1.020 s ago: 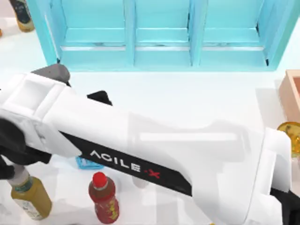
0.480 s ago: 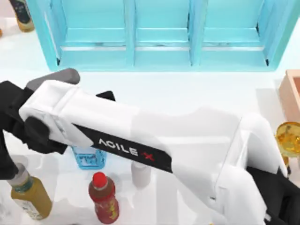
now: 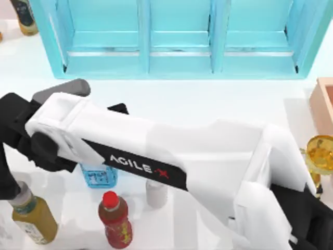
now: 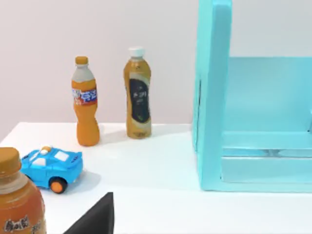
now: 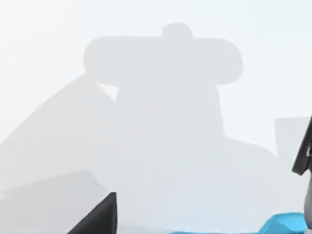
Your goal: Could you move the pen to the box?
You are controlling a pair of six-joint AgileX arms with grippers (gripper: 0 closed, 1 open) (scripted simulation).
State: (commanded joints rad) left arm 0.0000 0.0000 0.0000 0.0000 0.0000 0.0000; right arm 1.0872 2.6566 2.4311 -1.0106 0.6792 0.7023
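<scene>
The pen is hidden. The box (image 3: 324, 104), pinkish-tan with thick walls, is cut off by the right edge of the top view. My right arm (image 3: 171, 156) reaches from the lower right across the table to the far left. Its black gripper (image 3: 8, 166) hangs above a yellow-green bottle (image 3: 32, 219). In the right wrist view one black fingertip (image 5: 100, 214) stands off centre over bare table, nothing against it. A black fingertip (image 4: 97, 219) of my left gripper sits the same way in the left wrist view, holding nothing.
A turquoise shelf unit (image 3: 177, 47) fills the back. Under the right arm sit a small blue basket (image 3: 99, 177), a small white bottle (image 3: 156, 194) and a red-capped bottle (image 3: 115, 219). A gold trophy (image 3: 318, 153) stands near the box. A toy car (image 4: 51, 168) and bottles (image 4: 136, 97) stand at the back left.
My right arm has dropped away from the camera and its elbow has drawn in leftward. That uncovered the blue basket and the small white bottle. Little has moved in the last half second.
</scene>
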